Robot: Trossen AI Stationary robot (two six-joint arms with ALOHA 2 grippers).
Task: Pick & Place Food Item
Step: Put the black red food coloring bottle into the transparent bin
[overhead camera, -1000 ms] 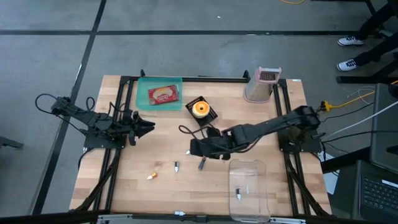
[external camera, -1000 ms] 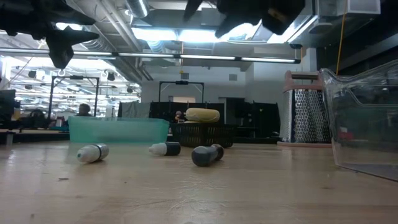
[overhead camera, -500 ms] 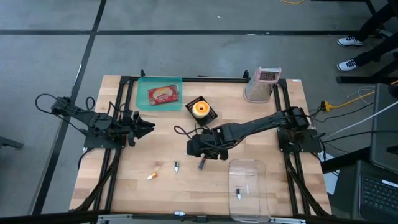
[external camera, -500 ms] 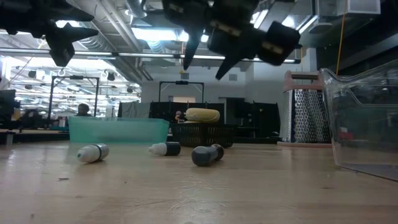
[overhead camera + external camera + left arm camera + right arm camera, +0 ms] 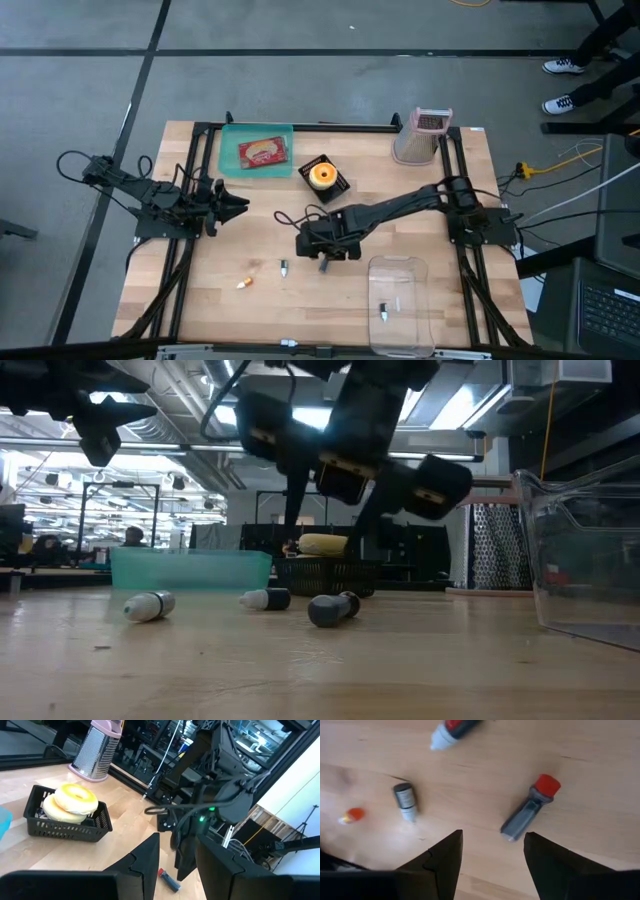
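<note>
Directly beneath the right gripper, fingers apart, lies a red-capped grey tube, apparently untouched; left gripper parted, idle.

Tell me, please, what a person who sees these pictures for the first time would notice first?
First, the right gripper, stretched to the middle of the wooden table, fingers open above a small dark bottle with a red cap lying on its side. Next, the yellow doughnuts in a black basket and the teal tray with a red packet at the far edge. The left gripper waits at the left side.
</note>
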